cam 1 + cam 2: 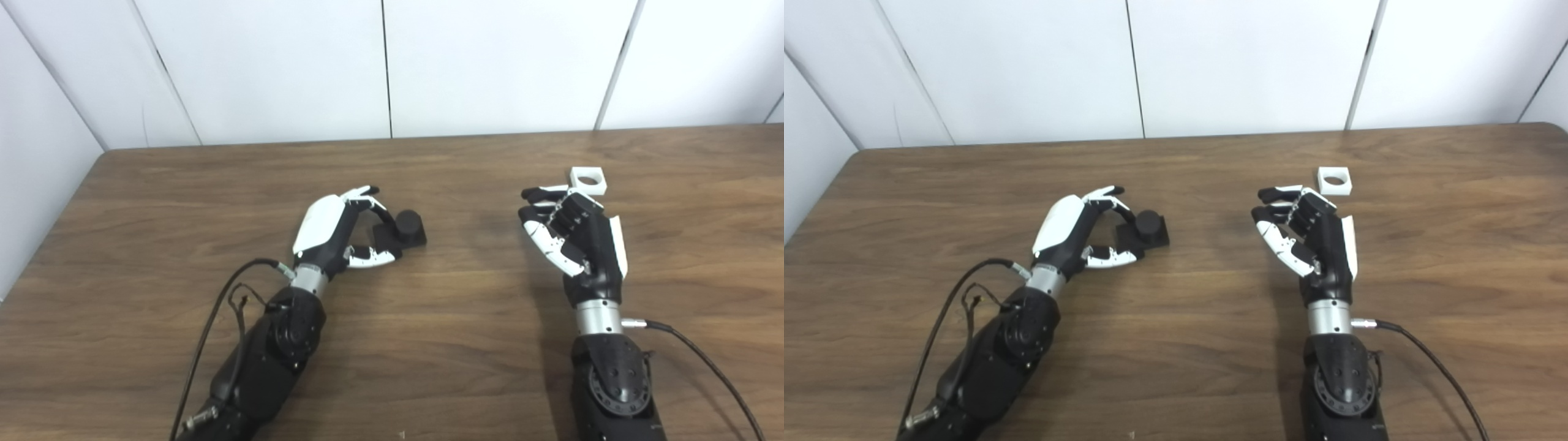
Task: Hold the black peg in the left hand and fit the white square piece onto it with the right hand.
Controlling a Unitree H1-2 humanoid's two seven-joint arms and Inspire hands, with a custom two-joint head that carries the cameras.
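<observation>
The black peg (pixel 407 225), a short cylinder on a square black base, rests on the wooden table (pixel 465 343) left of centre. My left hand (pixel 334 229) lies just left of it, open. Its fingers (pixel 367 197) curl toward the cylinder and its thumb reaches the base's near edge; I cannot tell whether they touch. The white square piece (pixel 588 180), with a round hole, lies flat on the table at the right. My right hand (pixel 576 236) hovers just in front of it, palm facing left, fingers half curled and apart, holding nothing.
White wall panels stand behind the table's far edge. The table's left edge runs diagonally at the left. Black cables trail from both forearms (pixel 1421 355) over the near part of the table.
</observation>
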